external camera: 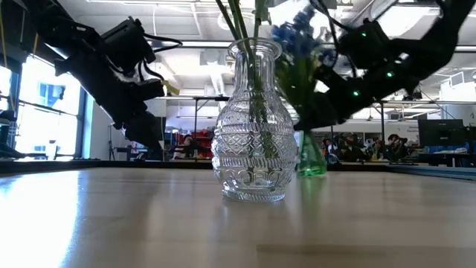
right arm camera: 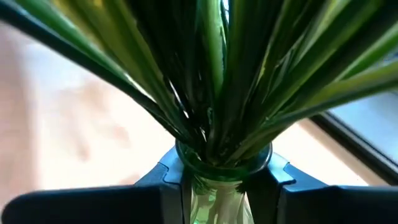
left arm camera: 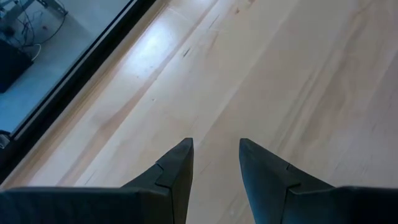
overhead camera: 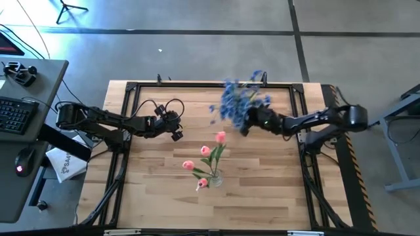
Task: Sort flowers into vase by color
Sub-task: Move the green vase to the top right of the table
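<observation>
A: Wooden surface (overhead camera: 157, 190): pink tulips (overhead camera: 210, 155) in clear vase (external camera: 254, 123). Right gripper (right arm camera: 214, 177)?
B: Fingers clamped on green vase (right arm camera: 214, 186) neck, moving blue flowers (overhead camera: 239, 101). Left gripper (left arm camera: 216, 165) fingers apart, empty.

The right gripper (right arm camera: 214, 180) has its two dark fingers (right arm camera: 163, 186) pressed against either side of the narrow neck of a green glass vase (right arm camera: 217, 193), just under its round rim. A thick bunch of long green flower stems (right arm camera: 217, 81) rises out of the vase mouth and fans outward, filling most of the view. Behind it lies the pale wooden tabletop (right arm camera: 68, 130), blurred.
</observation>
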Controlling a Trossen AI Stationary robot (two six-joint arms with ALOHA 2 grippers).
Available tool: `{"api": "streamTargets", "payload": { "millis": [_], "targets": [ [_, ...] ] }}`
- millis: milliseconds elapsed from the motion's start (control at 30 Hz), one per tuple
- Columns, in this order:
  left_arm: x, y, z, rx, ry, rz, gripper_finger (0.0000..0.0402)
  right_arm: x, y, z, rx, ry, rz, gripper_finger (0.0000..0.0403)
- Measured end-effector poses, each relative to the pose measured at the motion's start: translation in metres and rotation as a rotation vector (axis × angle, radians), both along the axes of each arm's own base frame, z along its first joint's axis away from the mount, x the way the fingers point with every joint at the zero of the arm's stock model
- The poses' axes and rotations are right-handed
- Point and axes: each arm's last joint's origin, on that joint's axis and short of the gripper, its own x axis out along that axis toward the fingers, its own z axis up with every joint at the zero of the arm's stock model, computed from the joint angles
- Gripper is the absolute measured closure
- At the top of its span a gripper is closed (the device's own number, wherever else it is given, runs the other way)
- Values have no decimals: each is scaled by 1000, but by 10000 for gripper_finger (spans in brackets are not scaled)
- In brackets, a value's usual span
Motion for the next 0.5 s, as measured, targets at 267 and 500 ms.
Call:
{"api": "streamTargets", "payload": {
  "millis": [267, 500],
  "targets": [
    [0, 0, 0, 0, -2, 0, 282, -58, -24, -2, 19, -44, -192, 316],
    [2, 0, 2, 0, -26, -5, 282, -74, -30, -6, 71, -89, -253, 316]
  ]
}}
